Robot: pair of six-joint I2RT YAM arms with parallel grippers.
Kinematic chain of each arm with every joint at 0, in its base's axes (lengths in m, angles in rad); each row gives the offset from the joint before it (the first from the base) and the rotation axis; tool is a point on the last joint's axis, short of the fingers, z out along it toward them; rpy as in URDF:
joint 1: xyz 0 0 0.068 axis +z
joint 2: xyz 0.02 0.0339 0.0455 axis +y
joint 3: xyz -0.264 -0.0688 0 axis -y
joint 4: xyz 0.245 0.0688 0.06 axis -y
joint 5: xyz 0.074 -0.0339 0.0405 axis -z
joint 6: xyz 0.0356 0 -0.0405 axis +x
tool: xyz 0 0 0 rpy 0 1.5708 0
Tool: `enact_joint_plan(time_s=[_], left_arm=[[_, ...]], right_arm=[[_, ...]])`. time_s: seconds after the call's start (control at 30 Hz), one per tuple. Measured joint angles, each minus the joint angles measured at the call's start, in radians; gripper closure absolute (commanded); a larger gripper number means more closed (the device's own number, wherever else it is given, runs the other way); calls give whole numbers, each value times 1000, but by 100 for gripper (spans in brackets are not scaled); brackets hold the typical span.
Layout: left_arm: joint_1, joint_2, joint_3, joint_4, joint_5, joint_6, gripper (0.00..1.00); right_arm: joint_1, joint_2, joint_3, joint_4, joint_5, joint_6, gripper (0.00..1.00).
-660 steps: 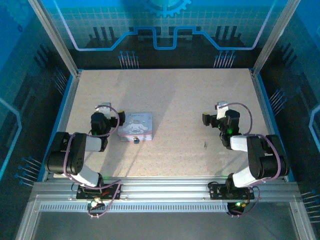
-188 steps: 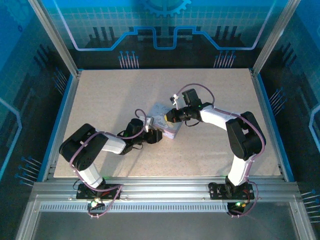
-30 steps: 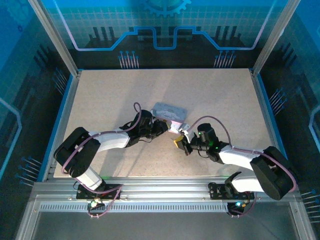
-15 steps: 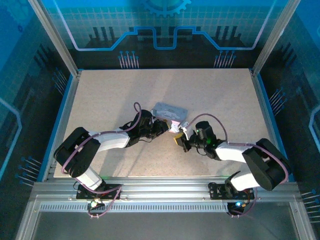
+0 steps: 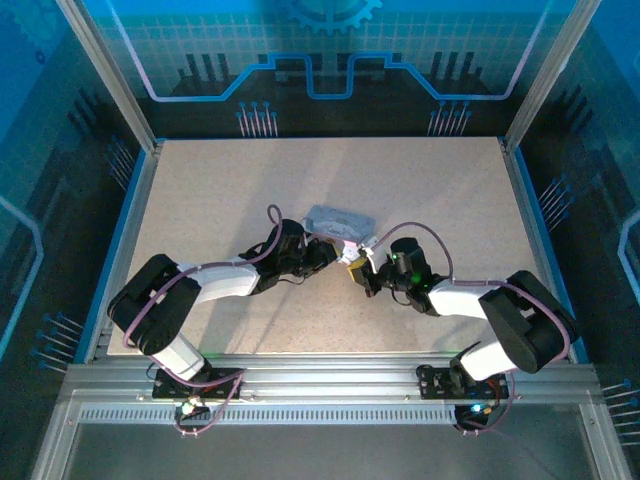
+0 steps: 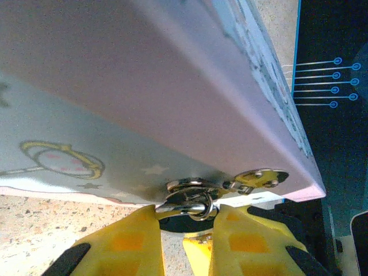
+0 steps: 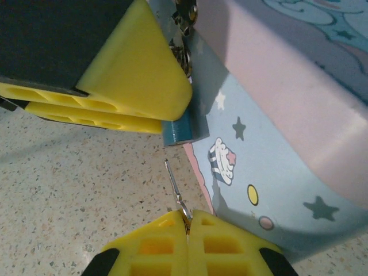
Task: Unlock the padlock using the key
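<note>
right tool (image 7: 187, 223) pinching key (image 7: 174, 181), tip under padlock (image 7: 183, 131); left tool (image 6: 185, 221) clamping padlock

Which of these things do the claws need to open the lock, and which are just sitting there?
For the job:
- padlock, pinched in the left claw
- key, pinched in the right claw, its tip just short of the padlock

Just sitting there:
- tin, with the padlock at its clasp
- table
</note>
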Motion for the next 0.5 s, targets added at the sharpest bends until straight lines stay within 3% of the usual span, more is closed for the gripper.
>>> enact_joint_plan(time_s=[0.5], left_arm=[[0,0,0,0,0,0,97]], right_arm=[[-1,41,31,1,4,8,100]])
